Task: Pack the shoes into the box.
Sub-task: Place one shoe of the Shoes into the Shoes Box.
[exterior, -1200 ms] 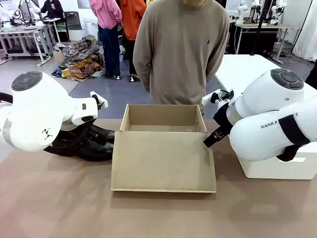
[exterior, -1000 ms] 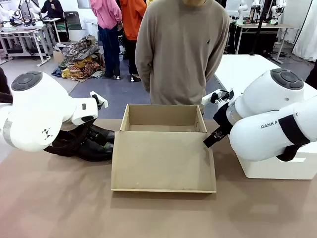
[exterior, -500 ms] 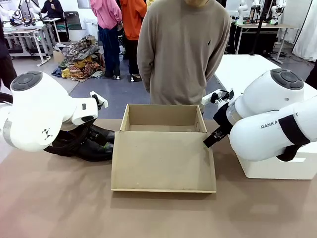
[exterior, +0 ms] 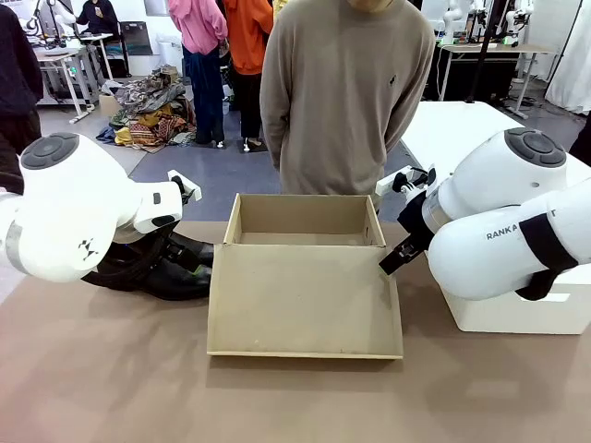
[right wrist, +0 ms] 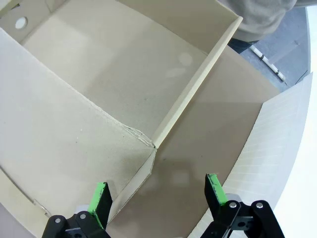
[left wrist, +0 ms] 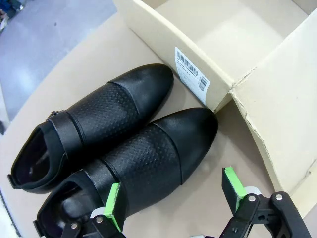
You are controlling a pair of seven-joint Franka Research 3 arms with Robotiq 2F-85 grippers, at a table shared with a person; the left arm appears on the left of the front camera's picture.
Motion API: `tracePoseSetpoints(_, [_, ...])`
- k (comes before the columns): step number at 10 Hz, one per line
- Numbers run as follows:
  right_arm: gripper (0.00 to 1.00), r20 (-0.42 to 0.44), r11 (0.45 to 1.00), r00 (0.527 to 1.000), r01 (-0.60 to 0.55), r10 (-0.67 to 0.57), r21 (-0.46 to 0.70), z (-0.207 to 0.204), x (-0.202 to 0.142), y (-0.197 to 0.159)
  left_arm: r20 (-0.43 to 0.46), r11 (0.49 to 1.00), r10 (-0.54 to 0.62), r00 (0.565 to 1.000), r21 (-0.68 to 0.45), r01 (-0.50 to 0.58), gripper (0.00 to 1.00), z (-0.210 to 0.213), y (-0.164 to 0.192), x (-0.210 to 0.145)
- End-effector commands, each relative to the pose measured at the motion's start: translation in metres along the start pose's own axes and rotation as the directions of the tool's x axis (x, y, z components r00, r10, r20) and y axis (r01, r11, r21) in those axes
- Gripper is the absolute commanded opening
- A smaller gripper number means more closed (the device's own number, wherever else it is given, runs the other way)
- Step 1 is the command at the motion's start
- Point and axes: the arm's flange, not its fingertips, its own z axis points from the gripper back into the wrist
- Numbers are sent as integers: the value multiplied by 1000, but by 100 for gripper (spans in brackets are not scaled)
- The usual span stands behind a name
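The shoes, two glossy black loafers with buckle straps, lie side by side on the table left of the box, toes towards it. In the front view the shoes sit under my left arm. My left gripper hangs open just above the nearer shoe and grips nothing. The box is tan cardboard and stands open at the table's middle, its lid lying flat towards me. My right gripper is open above the right-hand corner where the box meets its lid, and it holds nothing.
A large white block stands on the table right of the box, under my right arm. A person in a beige sweater stands at the far side behind the box, hands behind the back. Bare table lies in front of the lid.
Both arms, the shoes and the box have stayed put. The person behind the box has shifted slightly to the right.
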Motion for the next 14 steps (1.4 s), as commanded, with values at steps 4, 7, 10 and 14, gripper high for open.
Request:
tracePoseSetpoints(4, [100, 20, 1000, 1000, 7, -7, 15, 11, 7, -1, 11, 1000, -8, 1000, 15, 8, 100, 12, 1, 3])
tracePoseSetpoints(7, [100, 33, 997, 999, 10, -12, 73, 52, 21, -7, 19, 999, -41, 999, 0, 41, 100, 47, 2, 17])
tracePoseSetpoints(10, [100, 30, 997, 999, -21, 19, 73, 93, 31, -7, 14, 996, -87, 996, 0, 87, 100, 88, -3, 35])
tracePoseSetpoints(14, [100, 34, 992, 997, -76, 73, 101, 124, 31, -7, 30, 987, -156, 987, -17, 157, 100, 117, -2, 43])
